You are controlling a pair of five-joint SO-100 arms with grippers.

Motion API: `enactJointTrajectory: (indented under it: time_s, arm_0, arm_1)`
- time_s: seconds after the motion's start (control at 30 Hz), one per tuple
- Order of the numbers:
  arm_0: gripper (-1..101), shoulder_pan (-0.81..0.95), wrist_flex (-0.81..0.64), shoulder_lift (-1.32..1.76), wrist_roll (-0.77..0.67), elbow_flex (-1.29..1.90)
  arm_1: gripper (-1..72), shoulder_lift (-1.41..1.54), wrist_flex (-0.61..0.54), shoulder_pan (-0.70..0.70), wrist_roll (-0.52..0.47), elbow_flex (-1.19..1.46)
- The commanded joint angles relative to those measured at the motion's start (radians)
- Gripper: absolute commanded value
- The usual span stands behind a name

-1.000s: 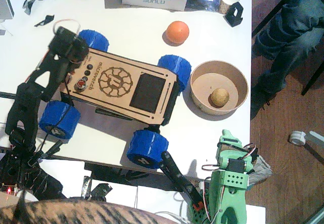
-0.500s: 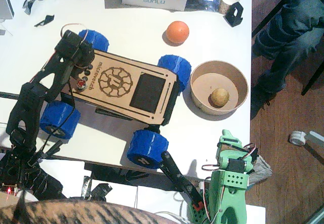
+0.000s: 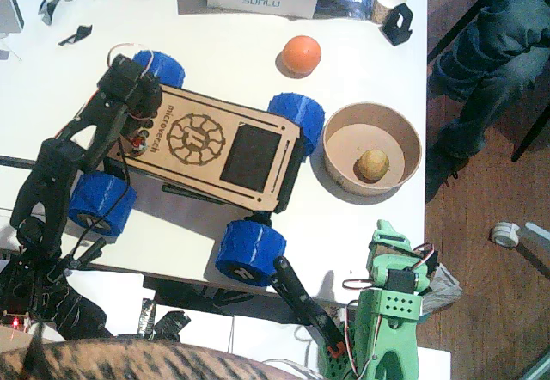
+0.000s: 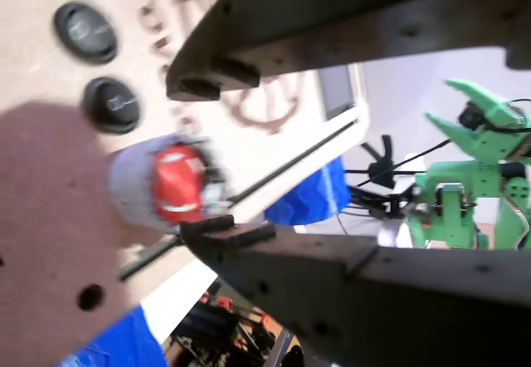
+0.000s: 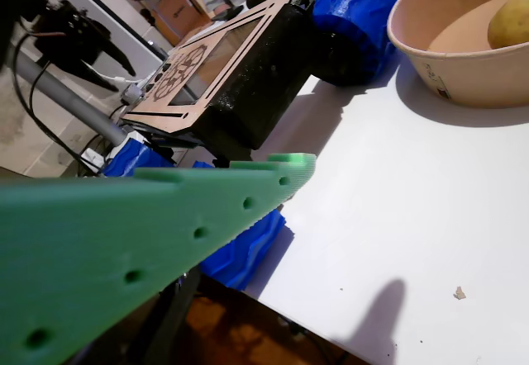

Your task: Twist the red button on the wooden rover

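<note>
Wooden rover (image 3: 210,144) sits tilted on the white table (image 3: 241,45), four blue wheels, nose toward 4 o'clock. The red button (image 3: 137,144) is at the rover's 9 o'clock end, just past the row of small black buttons (image 3: 151,124) beside the turtle emblem (image 3: 196,138). Left arm, black, reaches up from 7 o'clock and its left gripper (image 3: 136,136) is over that end of the deck. In a wrist view the red button (image 4: 176,183) sits between the two black fingers (image 4: 274,263), one above, one below; lower finger tip looks to be touching the button's rim, upper one is near it, picture is blurred so contact on both sides is hard to confirm, can't tell if it is clamped. Two black buttons (image 4: 112,104) show at 10 o'clock of the red one.

Right arm, green, sits at 5 o'clock of the rover near the table edge, right gripper (image 3: 384,234) well apart from the rover, nothing in it; jaw gap not readable from the fixed view. In another wrist view one green finger (image 5: 207,208) shows over bare table, the other's tip well apart at the top edge, rover (image 5: 216,59) at 11 o'clock, so right gripper is open.

Orange ball (image 3: 302,54) at 1 o'clock of the rover. Round bowl (image 3: 404,131) at 3 o'clock, just beside the wheel, with a small yellowish lump (image 3: 372,164) inside. A person's legs in jeans (image 3: 481,62) at the right edge
</note>
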Motion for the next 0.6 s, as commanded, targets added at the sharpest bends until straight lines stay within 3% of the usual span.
enactJointTrajectory:
  time_s: [0.0,0.57]
  arm_0:
    - [17,-0.003,-0.017,0.0,0.014,-0.044]
    - [21,0.009,-0.037,-0.064,0.015,-0.044]
  arm_1:
    - [20.4,-0.005,-0.005,0.005,0.0,-0.006]
    - [20.4,-0.005,-0.005,0.005,0.0,-0.006]
